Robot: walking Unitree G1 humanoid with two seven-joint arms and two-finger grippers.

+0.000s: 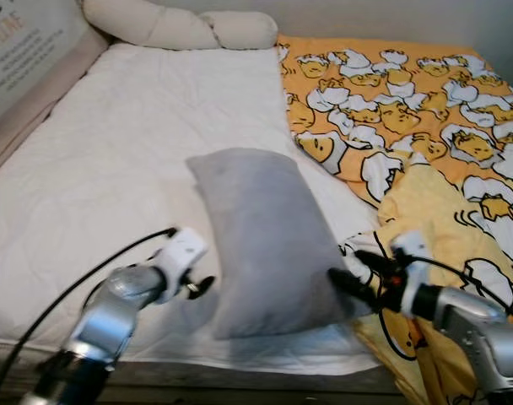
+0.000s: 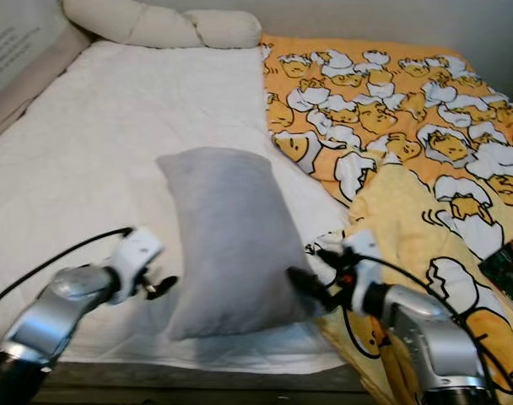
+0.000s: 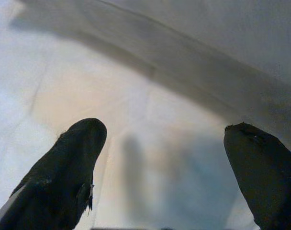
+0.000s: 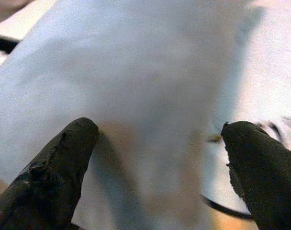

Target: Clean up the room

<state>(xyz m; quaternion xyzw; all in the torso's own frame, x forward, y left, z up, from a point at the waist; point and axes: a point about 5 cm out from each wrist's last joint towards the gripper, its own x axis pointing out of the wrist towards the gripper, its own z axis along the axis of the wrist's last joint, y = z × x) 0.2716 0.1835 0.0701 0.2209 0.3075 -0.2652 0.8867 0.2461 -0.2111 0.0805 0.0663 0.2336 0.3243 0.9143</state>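
A bed [image 1: 88, 169] covered with a white quilted sheet is seen from its near edge, and its right part is overlaid by an orange and yellow blanket [image 1: 425, 118] printed with cartoon egg figures, which is rumpled toward the near right corner. At the head of the bed a long cream bolster pillow [image 1: 176, 25] is laid across, and a padded headboard panel [image 1: 24, 51] with lettering is seen at the far left. A grey pillow [image 1: 265, 240] is placed lengthwise on the white sheet near the foot edge, just beside the blanket's border and well apart from the bolster. The pillow is flanked by both arms. The left gripper [image 1: 202, 285] is held low over the sheet just beside the pillow's left edge; in the left wrist view its fingers [image 3: 64, 172] are spread apart with nothing between them, above the white sheet and the pillow's shadowed edge. The right gripper [image 1: 349, 274] is set against the pillow's near right corner; in the right wrist view its fingertips [image 4: 59, 167] are parted wide, with the pale grey fabric in front of them, and nothing is clamped.
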